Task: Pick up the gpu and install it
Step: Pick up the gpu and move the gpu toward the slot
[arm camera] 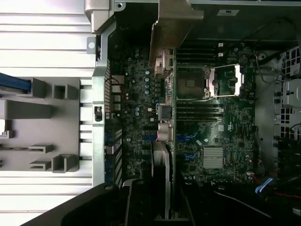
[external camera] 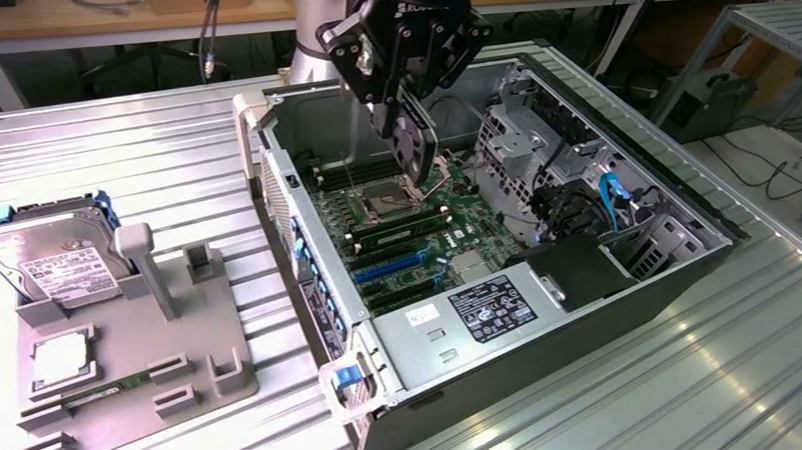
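- Plainly, the black gripper (external camera: 400,105) on the arm is clamped narrowly on the gpu (external camera: 416,149), a thin flat black expansion card with a round fan on one face.
- The grip is on the card's upper part, so the card hangs on edge. I judge this pose is chosen so that its lower edge points down at the board for seating.
- The gpu hangs inside the open grey metal computer case (external camera: 639,177), above the green motherboard (external camera: 421,229).
- In the exterior view its lower end is over the area of the square processor socket (external camera: 380,201) and appears to be apart from the board.
- In the wrist view the gpu (arm camera: 167,108) is seen edge-on as a dark strip running across the board. Its pale metal bracket (arm camera: 176,23) is at the end away from the fingers.
- The blue expansion slots (external camera: 391,267) lie further along the board, towards the boxy grey power supply with its black label (external camera: 491,307). The card is in none of them, so I judge it picked up but not yet installed.
- The case lies on its side with the panel off, which leaves the board open from above for the arm.
- At the exterior view's left, well apart from the case, a grey slotted fixture tray (external camera: 219,381) sits on the ribbed metal table (external camera: 131,144).
- It holds a silver hard drive with a white label (external camera: 58,265), a square processor chip (external camera: 61,359) and a narrow green memory stick (external camera: 107,388), each in its own holder.
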Robot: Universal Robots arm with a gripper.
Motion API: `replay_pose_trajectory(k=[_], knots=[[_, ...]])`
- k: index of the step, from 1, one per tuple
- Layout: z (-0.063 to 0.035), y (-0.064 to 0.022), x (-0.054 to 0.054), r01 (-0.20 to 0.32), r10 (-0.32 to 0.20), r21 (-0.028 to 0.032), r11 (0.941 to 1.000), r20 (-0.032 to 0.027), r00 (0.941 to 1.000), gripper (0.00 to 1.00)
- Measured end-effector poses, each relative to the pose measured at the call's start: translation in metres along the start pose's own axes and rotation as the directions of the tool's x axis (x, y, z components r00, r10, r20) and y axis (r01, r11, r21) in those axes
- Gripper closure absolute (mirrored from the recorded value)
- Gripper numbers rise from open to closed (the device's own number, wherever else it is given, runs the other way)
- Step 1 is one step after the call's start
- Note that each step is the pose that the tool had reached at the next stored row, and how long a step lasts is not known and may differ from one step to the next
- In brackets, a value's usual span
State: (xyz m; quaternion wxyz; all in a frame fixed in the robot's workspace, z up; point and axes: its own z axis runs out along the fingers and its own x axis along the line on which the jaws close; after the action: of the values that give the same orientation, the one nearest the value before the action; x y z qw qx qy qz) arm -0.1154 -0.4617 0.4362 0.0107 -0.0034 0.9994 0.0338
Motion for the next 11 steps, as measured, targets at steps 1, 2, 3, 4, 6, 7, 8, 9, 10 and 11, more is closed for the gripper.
replay_pose_trajectory(k=[1,2,3,4,6,7,8,9,10,11], knots=[[0.0001,0.0000,-0.003,0.000,0.000,0.0000,1.0000,0.0000,1.0000,0.72],[0.0002,-0.0001,-0.006,0.000,0.000,-0.0001,1.0000,0.0000,1.0000,0.72],[0.0002,-0.0001,-0.008,0.000,0.000,-0.0001,1.0000,0.0000,1.0000,0.72],[0.0002,-0.0001,-0.009,0.000,0.000,-0.0001,1.0000,0.0000,1.0000,0.72],[0.0003,-0.0001,-0.013,0.000,0.000,0.0000,1.0000,0.0000,1.0000,0.72],[0.0003,-0.0001,-0.014,0.000,0.000,0.0000,1.0000,0.0000,1.0000,0.72],[0.0004,-0.0001,-0.016,0.000,0.000,-0.0001,1.0000,0.0000,1.0000,0.72],[0.0004,-0.0002,-0.018,0.000,0.000,0.0000,1.0000,-0.0001,1.0000,0.72],[0.0004,-0.0002,-0.020,0.000,0.000,0.0000,1.0000,0.0000,1.0000,0.72],[0.0004,-0.0002,-0.022,0.000,0.000,0.0000,1.0000,-0.0001,1.0000,0.72]])
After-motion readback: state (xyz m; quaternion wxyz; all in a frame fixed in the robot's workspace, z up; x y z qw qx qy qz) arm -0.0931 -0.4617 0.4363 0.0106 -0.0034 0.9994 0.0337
